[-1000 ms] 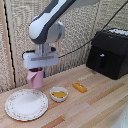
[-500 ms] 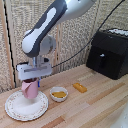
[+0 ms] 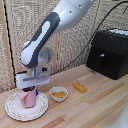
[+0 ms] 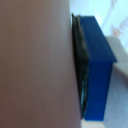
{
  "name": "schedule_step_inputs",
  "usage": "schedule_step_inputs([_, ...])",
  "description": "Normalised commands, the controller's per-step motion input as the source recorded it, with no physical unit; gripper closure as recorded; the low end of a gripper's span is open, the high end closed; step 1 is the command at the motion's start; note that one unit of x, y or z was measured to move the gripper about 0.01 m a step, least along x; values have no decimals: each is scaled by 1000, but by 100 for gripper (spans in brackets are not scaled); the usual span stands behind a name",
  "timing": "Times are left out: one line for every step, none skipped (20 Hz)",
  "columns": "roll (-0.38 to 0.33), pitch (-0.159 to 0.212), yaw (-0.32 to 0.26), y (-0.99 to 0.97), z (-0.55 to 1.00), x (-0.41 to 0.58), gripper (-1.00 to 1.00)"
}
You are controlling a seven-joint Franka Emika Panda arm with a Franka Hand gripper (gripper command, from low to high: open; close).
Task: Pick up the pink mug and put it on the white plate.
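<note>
The pink mug (image 3: 28, 97) hangs upright in my gripper (image 3: 31, 90), over the middle of the white platter (image 3: 15, 111) at the exterior view's left. Whether its base touches the platter I cannot tell. The gripper is shut on the mug's rim. In the wrist view the mug's pink wall (image 4: 35, 65) fills most of the picture, with one blue fingertip (image 4: 96, 65) pressed against it and a patch of the platter's patterned rim (image 4: 120, 25) beyond.
A small white bowl (image 3: 59, 93) with yellow contents stands just right of the platter. An orange block (image 3: 79, 87) lies further right on the wooden table (image 3: 95, 107). A black box-shaped appliance (image 3: 109, 52) stands at the back right.
The gripper has carried the mug to the left and downward, from above the table near the bowl to low over the platter's middle.
</note>
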Motion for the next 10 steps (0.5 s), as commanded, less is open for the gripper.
schedule_step_inputs([-103, -71, 75, 211, -23, 177, 100])
schedule_step_inputs([-73, -54, 70, 189, 0, 160, 100])
schedule_step_inputs([-24, -46, 42, 117, 123, 103, 100])
schedule_step_inputs([0, -9, 33, 46, 220, 100, -100])
schedule_step_inputs([5, 0, 47, 0, 371, 97, -100])
schedule_step_inputs([19, 16, 78, 0, 454, 126, -100])
schedule_step_inputs([38, 35, 88, 0, 514, 97, -100])
schedule_step_inputs([47, 58, 69, -11, 580, 80, -100])
schedule_step_inputs([0, 59, 32, 0, 703, 91, -100])
schedule_step_inputs([0, 97, 36, -74, 731, 37, -100])
